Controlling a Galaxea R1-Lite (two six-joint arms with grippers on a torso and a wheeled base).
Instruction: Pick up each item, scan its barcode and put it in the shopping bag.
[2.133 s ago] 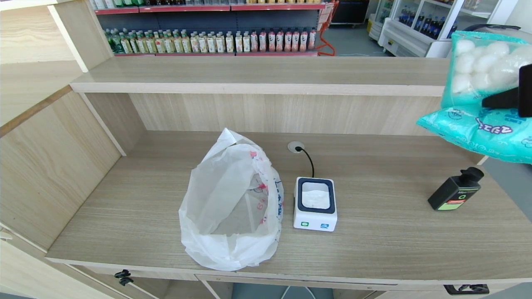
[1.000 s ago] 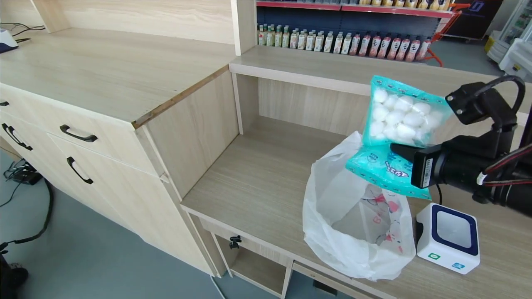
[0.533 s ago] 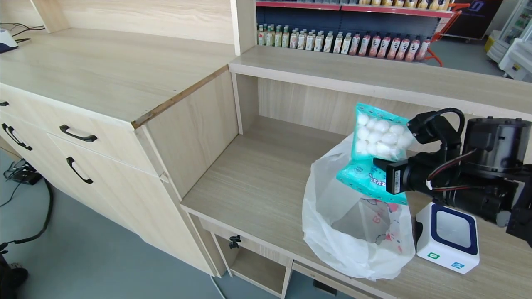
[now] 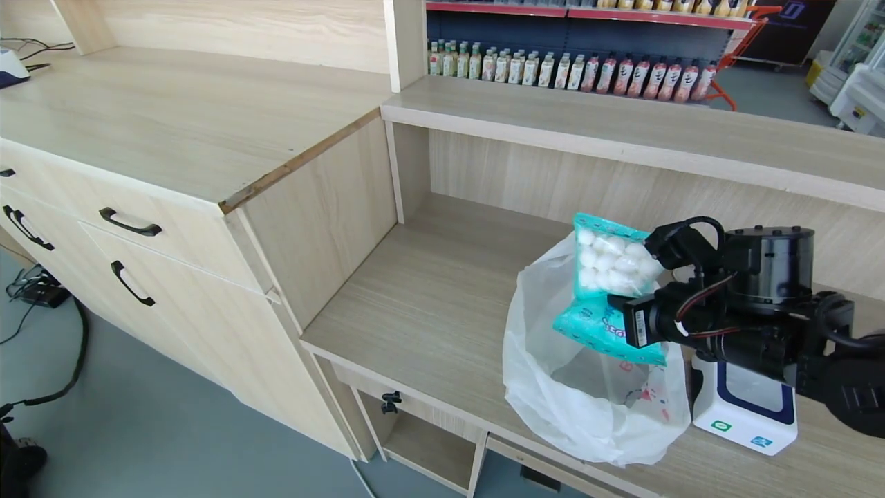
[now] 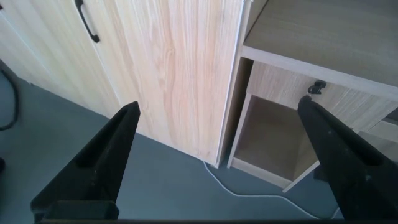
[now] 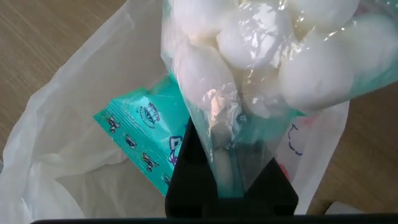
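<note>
Right gripper (image 4: 617, 302): pinched the pack, centre right of the head view, over the bag's mouth.
Pack (image 4: 603, 266): teal with a clear window of white balls; stood upright in the grip, its lower fold tilted at the bag's opening. Whether it touched the bag could not be told.
Bag (image 4: 553, 394): white and open; stood on the counter (image 4: 429, 304), lower right.
Scanner (image 4: 743, 418): white box just right of the bag, partly behind the right arm.
Left gripper (image 5: 217, 106): fingers spread wide, holding nothing, over grey floor beside a cabinet (image 5: 180, 68).
</note>
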